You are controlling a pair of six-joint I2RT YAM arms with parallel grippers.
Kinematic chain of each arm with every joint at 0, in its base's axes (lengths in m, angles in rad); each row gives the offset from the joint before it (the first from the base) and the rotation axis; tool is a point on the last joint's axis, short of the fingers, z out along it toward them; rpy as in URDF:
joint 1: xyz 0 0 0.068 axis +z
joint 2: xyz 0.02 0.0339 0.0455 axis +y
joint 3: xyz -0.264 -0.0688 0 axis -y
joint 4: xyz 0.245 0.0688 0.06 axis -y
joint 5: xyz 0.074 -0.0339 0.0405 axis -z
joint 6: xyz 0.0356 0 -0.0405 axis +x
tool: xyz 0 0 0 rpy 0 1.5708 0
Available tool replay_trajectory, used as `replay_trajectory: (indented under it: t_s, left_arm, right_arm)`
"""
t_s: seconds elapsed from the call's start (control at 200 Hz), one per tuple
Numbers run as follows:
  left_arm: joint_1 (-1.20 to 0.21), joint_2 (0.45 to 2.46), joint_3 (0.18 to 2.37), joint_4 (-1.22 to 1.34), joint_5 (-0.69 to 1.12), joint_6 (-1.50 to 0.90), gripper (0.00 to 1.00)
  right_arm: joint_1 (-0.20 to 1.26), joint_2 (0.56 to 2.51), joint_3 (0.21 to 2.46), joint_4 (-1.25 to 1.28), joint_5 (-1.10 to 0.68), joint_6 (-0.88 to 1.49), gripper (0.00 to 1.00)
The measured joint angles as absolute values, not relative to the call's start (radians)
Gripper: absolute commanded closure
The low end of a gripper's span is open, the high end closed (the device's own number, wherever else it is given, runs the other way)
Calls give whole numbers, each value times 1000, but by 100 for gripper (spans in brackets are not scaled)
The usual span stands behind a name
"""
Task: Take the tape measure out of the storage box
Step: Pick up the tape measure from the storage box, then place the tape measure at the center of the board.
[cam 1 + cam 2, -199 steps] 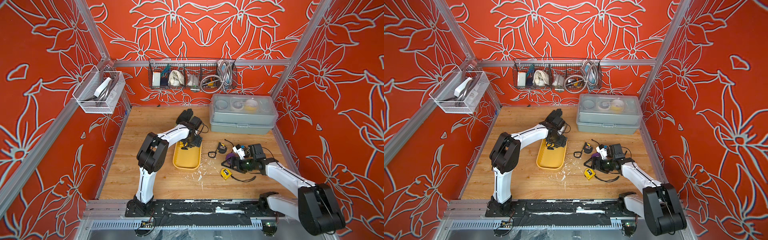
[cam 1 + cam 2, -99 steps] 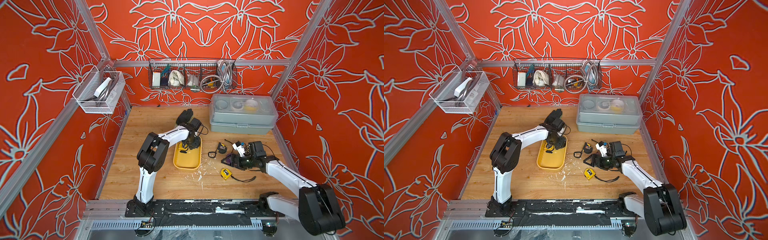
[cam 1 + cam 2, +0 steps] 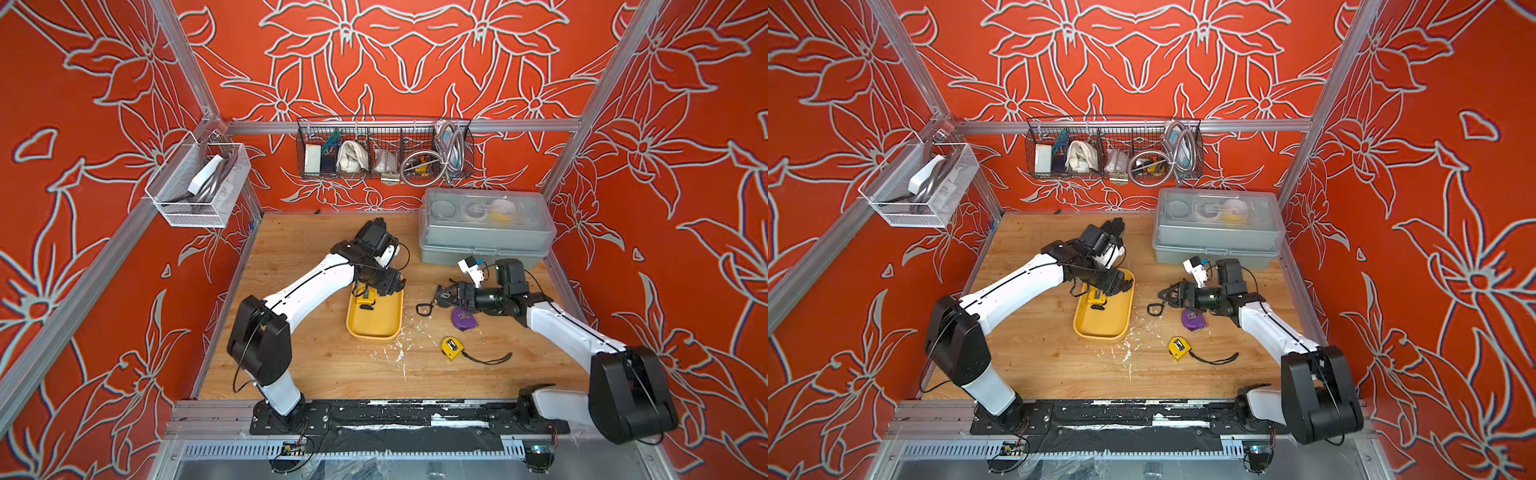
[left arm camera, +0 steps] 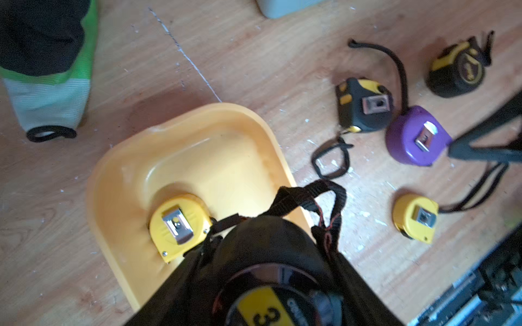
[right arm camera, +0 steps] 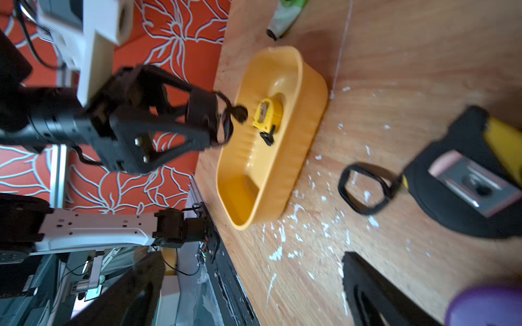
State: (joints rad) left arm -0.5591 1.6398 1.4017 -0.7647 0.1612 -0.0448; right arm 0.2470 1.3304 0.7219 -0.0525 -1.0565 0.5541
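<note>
One counter (image 3: 311, 357): wooden, it is carrying everything.
Left tool (image 3: 380, 286): it is hanging above the far end of the storage box (image 3: 374, 324), and its jaws are pressing on both sides of a black tape measure (image 4: 268, 254), whose strap is hanging loose.
Storage box: it is sitting left of the middle, and one yellow tape measure (image 4: 179, 225) is lying inside it, clip side up, near the far end.
Right tool (image 3: 1163, 300): it is hovering well above the counter, just right of the box, with its jaws standing wide apart and gripping nothing.
Loose tapes: a black-and-yellow tape measure (image 4: 364, 105), a purple tape measure (image 3: 464, 319) and a small yellow tape measure (image 3: 451, 348) are lying near the right tool, all outside the box.
</note>
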Motion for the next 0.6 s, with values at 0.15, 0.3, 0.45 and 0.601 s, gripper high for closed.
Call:
replay_trajectory:
  t_s: [0.15,0.3,0.45,0.601]
  left_arm:
    - [-593,1575,1344,-801,222,-22,55]
    - [-602,1514,1314,-797,258,-15,55]
    - [-610,1462,1306,-786,274,-8,55]
    - [-621,1448,1303,-785,279,4,55]
  right_arm:
    - [304,1413,825,-14,-1105,582,7]
    - [398,1485,895,8,-1142,598,11]
    - [477,1540,911,46,-1166,634,16]
    - [516,1568,916,107,-1176,681,19]
